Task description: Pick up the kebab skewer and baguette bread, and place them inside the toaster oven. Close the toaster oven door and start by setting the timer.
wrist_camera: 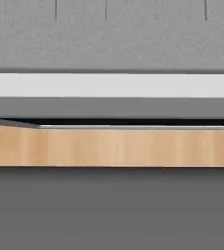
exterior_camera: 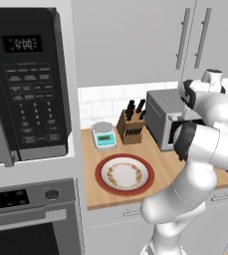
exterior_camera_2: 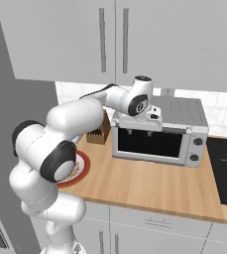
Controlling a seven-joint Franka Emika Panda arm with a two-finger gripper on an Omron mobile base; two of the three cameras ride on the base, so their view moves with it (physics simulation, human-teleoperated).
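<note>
One gripper (exterior_camera_2: 135,130) at oven door (exterior_camera_2: 149,144) top edge, jaws spread wide, holding nothing; door shut. Plate (exterior_camera: 124,174) on counter (exterior_camera_2: 154,186).

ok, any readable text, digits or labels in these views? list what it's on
Microwave display: pale digits, maybe "12:00", too blurred to be sure.
Microwave keypad: button labels too small to read.
Scale: screen unreadable.
Big oven panel: marks too faint to read.
Toaster oven: knobs carry no legible markings.
Nothing else lettered.
</note>
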